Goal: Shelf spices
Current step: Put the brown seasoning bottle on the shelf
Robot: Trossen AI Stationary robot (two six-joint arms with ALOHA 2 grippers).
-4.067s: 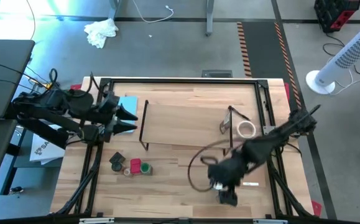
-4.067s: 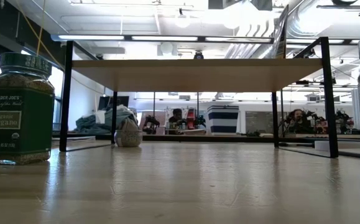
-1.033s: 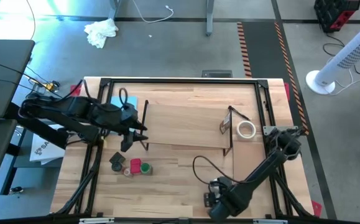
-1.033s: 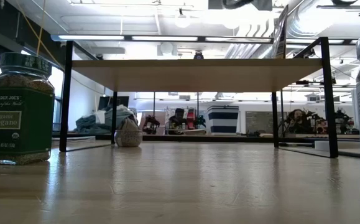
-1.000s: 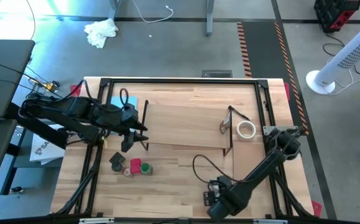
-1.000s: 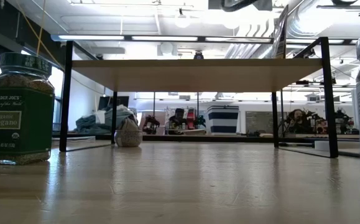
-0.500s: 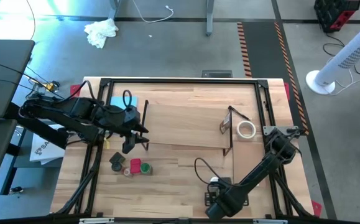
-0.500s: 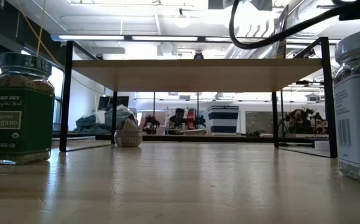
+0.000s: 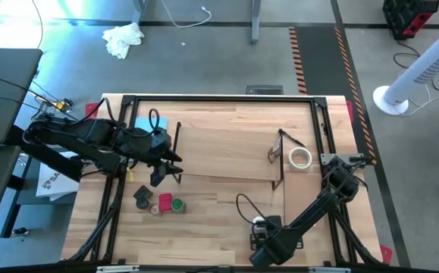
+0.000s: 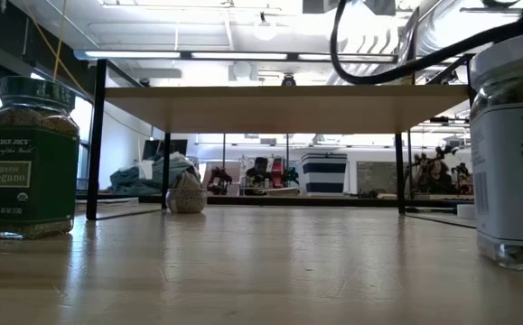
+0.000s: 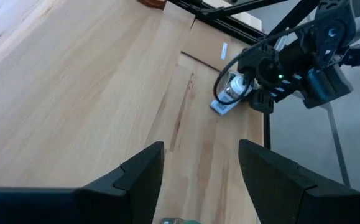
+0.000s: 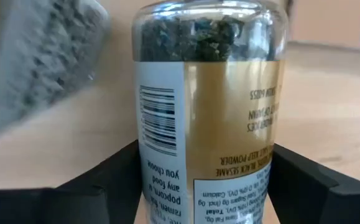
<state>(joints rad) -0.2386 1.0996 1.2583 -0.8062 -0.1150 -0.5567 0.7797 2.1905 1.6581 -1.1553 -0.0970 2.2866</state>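
Right claw [image 9: 260, 230] low in the frame, jaws around a spice jar [image 12: 207, 93], contact unclear. Left claw [image 11: 199, 163] parted, empty, mid-left above jars [image 9: 160, 202]. Shelf [image 9: 227, 148] at centre.

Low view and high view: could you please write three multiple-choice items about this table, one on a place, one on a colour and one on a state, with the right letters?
1. Relative to the shelf, the tape ring lies:
A) on top
B) beside its right end
C) under it

2. The lid of the oregano jar is:
A) red
B) white
C) green

3. The left gripper is:
A) open and empty
B) shut on a jar
C) shut on the ring

Answers:
1. B, it lies on the table outside the end frame.
2. C, the low view shows a green lid.
3. A, its fingers stand apart with only table between them.
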